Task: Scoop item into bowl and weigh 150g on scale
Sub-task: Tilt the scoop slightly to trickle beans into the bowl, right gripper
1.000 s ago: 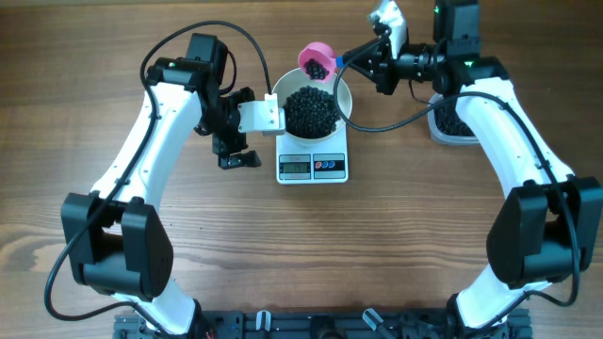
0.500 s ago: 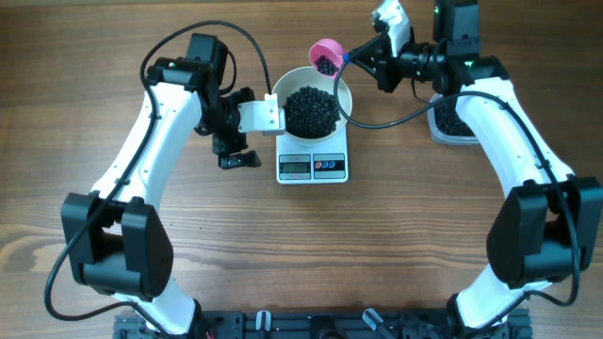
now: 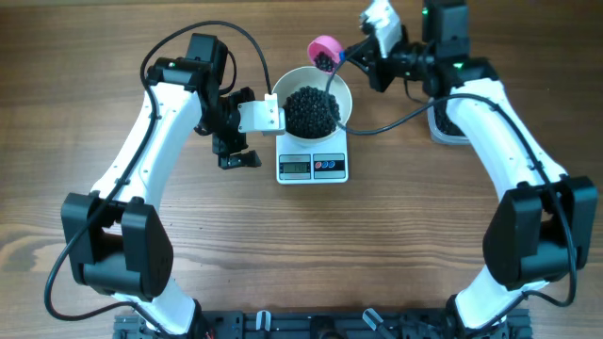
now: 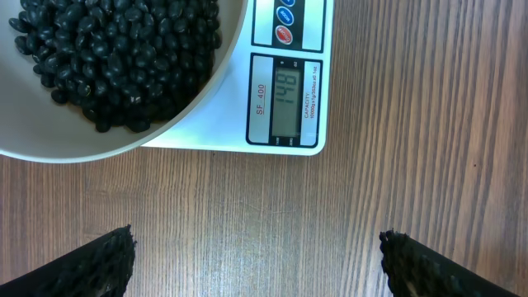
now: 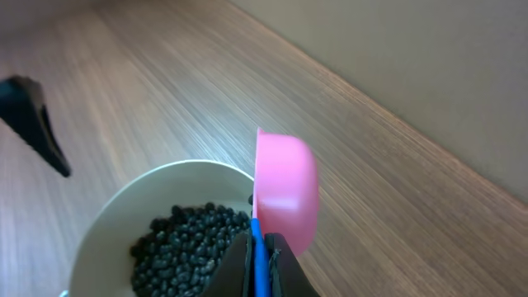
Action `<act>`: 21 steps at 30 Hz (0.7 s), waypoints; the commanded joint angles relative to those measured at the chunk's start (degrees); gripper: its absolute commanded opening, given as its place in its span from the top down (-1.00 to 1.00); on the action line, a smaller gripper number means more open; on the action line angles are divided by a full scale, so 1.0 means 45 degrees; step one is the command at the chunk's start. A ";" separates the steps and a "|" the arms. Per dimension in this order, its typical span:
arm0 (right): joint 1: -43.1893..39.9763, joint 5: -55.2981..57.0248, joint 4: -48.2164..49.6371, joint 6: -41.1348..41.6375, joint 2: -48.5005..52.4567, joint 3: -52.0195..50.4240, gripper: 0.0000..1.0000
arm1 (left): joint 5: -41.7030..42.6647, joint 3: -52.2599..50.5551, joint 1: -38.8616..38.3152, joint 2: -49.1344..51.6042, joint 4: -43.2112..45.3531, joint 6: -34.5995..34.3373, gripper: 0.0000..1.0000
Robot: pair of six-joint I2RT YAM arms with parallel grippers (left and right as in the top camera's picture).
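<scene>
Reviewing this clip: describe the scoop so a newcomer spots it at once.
Find the white scale mid-table, with the white bowl of black beans on it. Just past the bowl's far rim, the right gripper holds the scoop: small, cup-shaped, the only pink thing in view.

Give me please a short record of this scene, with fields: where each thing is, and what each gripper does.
bowl: on the scale, filled with black beans
display: seems to read 148
pink scoop: over the bowl's far rim, some beans inside
right gripper: shut on the scoop's handle
left gripper: open, empty, over the table beside the scale
clear tub: at the right, partly hidden
</scene>
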 commanded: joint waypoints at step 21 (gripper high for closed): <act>0.0039 -0.0325 0.0146 -0.0583 -0.0146 0.0092 0.91 | 0.0340 -0.0107 0.0049 0.0029 -0.0010 0.0248 -1.00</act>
